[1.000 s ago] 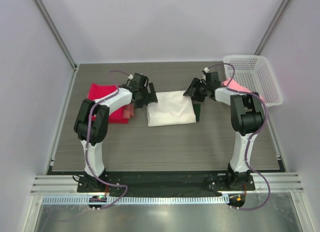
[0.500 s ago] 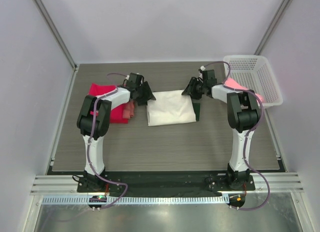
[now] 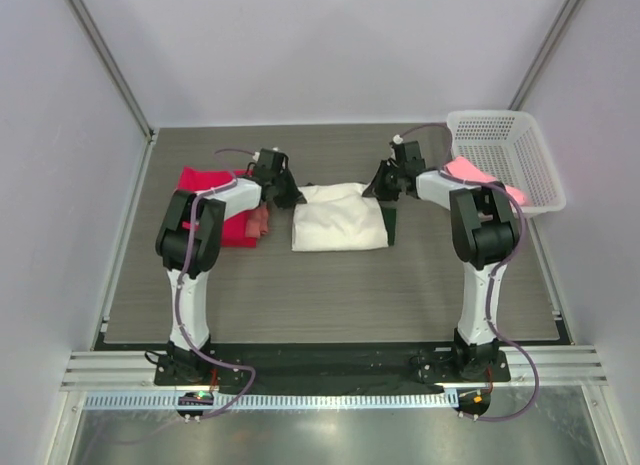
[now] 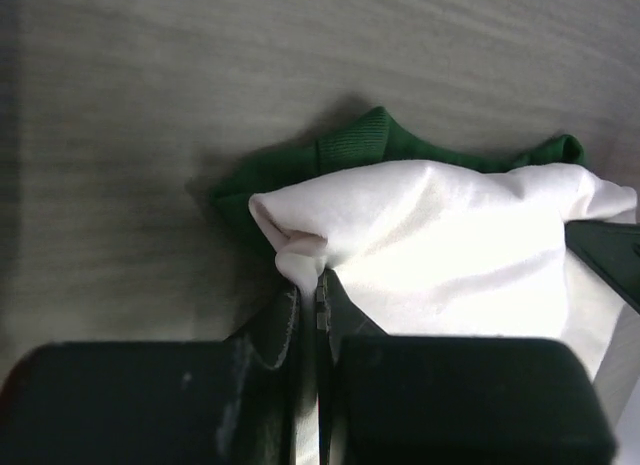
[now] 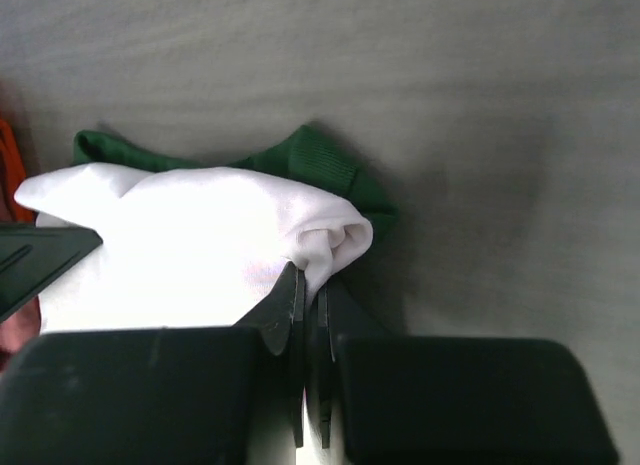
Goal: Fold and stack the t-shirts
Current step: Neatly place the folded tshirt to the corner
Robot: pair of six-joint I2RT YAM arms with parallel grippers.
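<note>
Now that both arms have come down on the far edge of the white shirt (image 3: 340,223), the thing that's changed is the jaws. A second ago they hung wide open over the cloth, and now both are clenched. The left gripper (image 4: 318,283) pinches the far left corner, with white fabric bunched up right at its tips and the green trim (image 4: 350,145) poking out behind. The right gripper (image 5: 308,283) has the far right corner the same way. From the wrist views I can't really tell how many layers each one caught, probably the white top layer at least.

The shirt itself lies as a half-folded rectangle in the middle of the table (image 3: 330,295). It sits between the red pile (image 3: 197,181) on the left and the basket (image 3: 522,135) on the right, where a pink shirt (image 3: 468,170) waits.

So my read is that the grab for the next fold is done. Both corners are held, and what's left is carrying that far edge over toward the near one. The stacking comes later.
</note>
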